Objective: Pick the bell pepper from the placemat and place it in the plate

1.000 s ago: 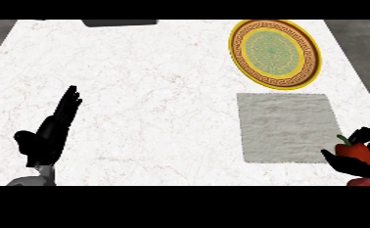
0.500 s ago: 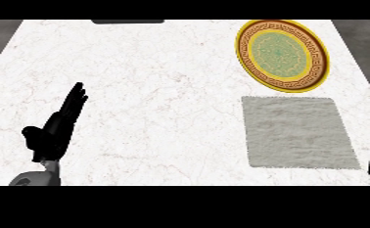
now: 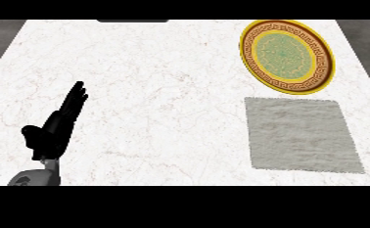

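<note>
Left hand (image 3: pixel 56 129) near left, fingers straight and pressed together, touching nothing. Placemat (image 3: pixel 302 135) near right; plate (image 3: pixel 287 56) just beyond it, well apart from the hand.

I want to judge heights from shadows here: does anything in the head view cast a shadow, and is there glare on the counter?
Head view: lighting is flat and even; no clear shadow shows beside the plate, the placemat or the left hand; the white marble counter shows no glare spot, only faint veining. The plate looks taller than wide.
</note>
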